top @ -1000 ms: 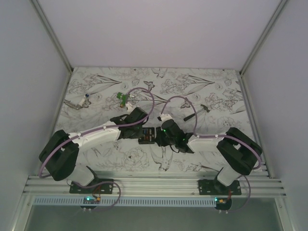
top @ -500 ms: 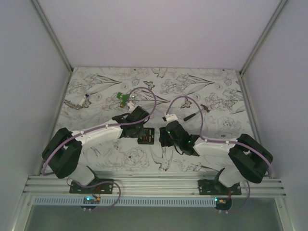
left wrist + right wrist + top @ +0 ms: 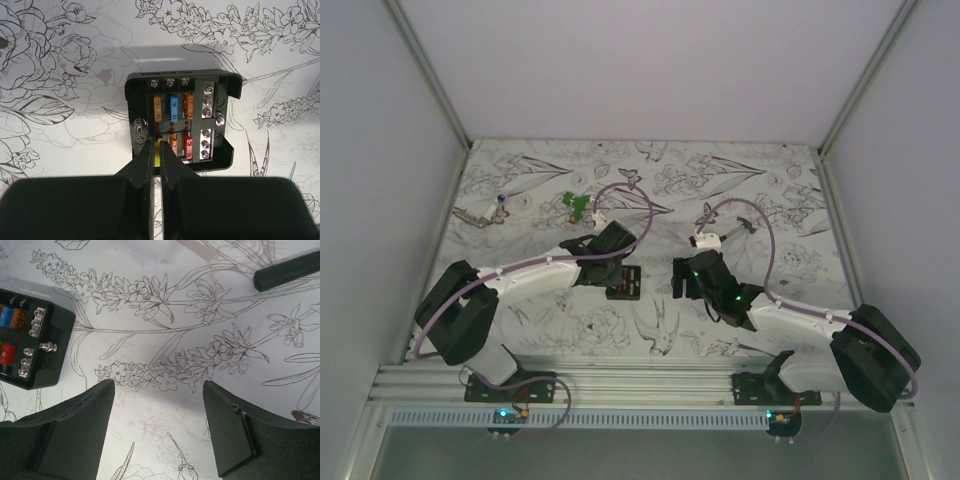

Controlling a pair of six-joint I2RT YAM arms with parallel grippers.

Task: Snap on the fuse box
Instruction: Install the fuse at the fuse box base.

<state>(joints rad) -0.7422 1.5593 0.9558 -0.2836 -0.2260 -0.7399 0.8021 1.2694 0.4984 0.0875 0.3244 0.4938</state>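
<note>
The fuse box [image 3: 200, 120] is a small black open box with orange, blue, red and yellow fuses, lying flat on the flower-print table. In the top view the fuse box [image 3: 625, 284] lies between the two arms. My left gripper [image 3: 155, 144] is shut, its tips resting over the box's near-left corner. A yellow fuse [image 3: 158, 152] shows in the thin slit between the fingers. My right gripper [image 3: 157, 385] is open and empty above bare table, right of the fuse box [image 3: 30, 350]. The top view shows the right gripper [image 3: 680, 280] a short gap from the box.
A black tool handle [image 3: 287, 270] lies beyond the right gripper; it is the small hammer-like tool [image 3: 730, 232] in the top view. A green plastic piece [image 3: 575, 205] sits behind the left arm. A small metal tool [image 3: 480, 213] lies at the far left. White walls enclose the table.
My right gripper has opened wide and drawn back to the right, off the fuse box. The left gripper has stayed shut at the box.
</note>
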